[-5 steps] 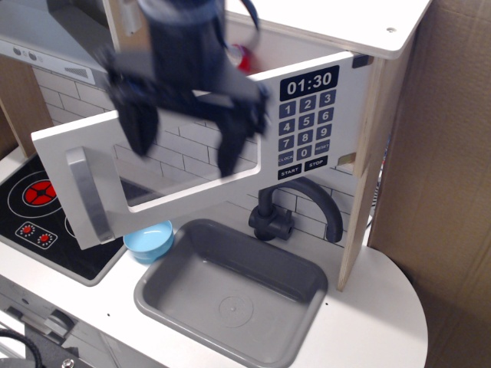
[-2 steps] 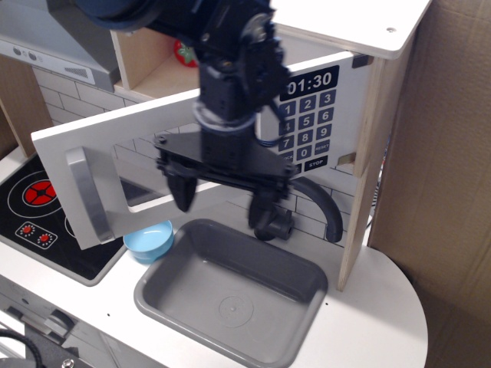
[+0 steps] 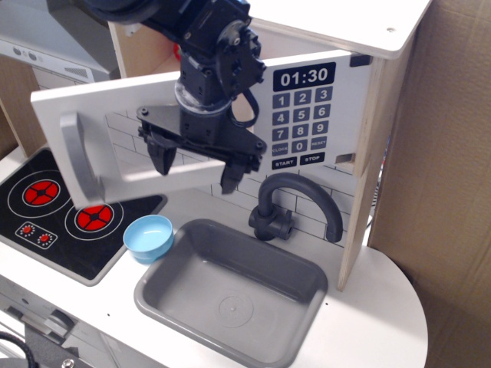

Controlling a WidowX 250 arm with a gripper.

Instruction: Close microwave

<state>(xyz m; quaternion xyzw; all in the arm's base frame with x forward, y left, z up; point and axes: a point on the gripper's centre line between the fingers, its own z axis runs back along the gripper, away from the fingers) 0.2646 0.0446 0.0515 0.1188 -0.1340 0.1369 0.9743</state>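
The toy microwave (image 3: pixel 360 115) is a pale wood box above the sink. Its white door (image 3: pixel 115 123) with a clear window stands ajar, swung most of the way toward the box. The grey bar handle (image 3: pixel 75 157) is at the door's left end, and the black keypad (image 3: pixel 304 115) reads 01:30. My gripper (image 3: pixel 196 169) is open and empty, its fingers pointing down. It sits in front of the door's window and lower edge. I cannot tell whether it touches the door.
A grey sink basin (image 3: pixel 234 295) with a dark faucet (image 3: pixel 295 203) sits below. A light blue bowl (image 3: pixel 149 238) stands beside the black stove top (image 3: pixel 54 211). A grey range hood (image 3: pixel 46 38) is at upper left. A cardboard wall (image 3: pixel 453 192) is on the right.
My gripper dropped in front of the door, then moved left against it. The door has swung closer to the microwave box, uncovering the stove burner.
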